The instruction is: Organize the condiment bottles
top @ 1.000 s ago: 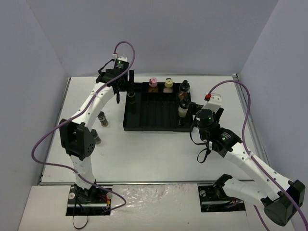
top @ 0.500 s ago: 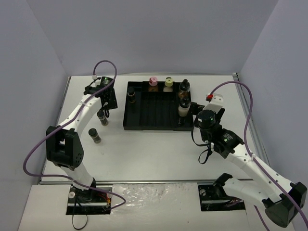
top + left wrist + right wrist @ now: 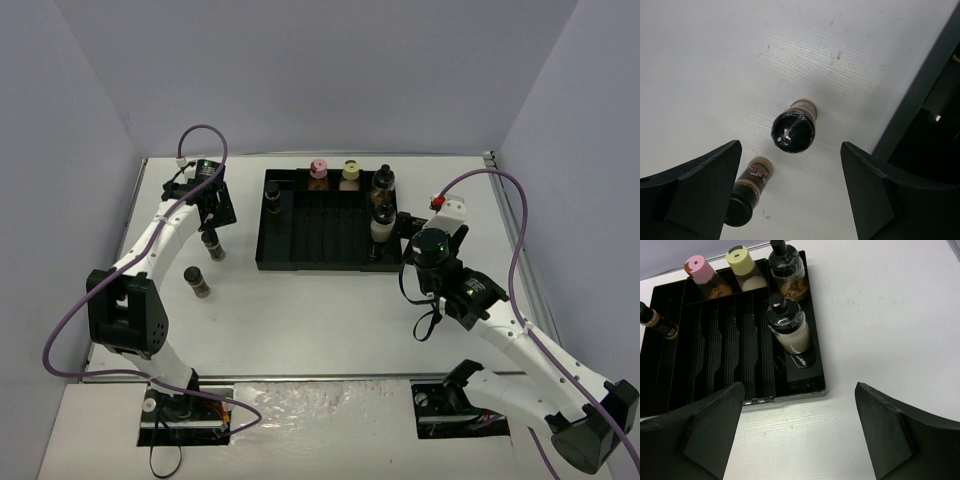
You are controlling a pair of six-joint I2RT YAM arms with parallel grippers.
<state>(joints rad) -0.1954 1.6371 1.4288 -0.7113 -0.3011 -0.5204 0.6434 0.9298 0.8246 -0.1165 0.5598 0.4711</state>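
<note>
Five bottles (image 3: 788, 325) in the tray (image 3: 715, 365), two on the table (image 3: 300, 310).

A: How is the light?
B: Even, cool and soft, coming from overhead. The white table (image 3: 330, 300) is bright, and the shadows on it are faint and blurred.
A: Any glare?
B: A small glint on the black-capped bottle (image 3: 793, 131) in the left wrist view, and highlights on the glass bottles (image 3: 788, 327) in the right wrist view. The black tray (image 3: 310, 240) swallows detail.
A: Sharpness?
B: The wrist fingers (image 3: 695, 195) are dark and soft-edged. The overhead view is slightly grainy.
</note>
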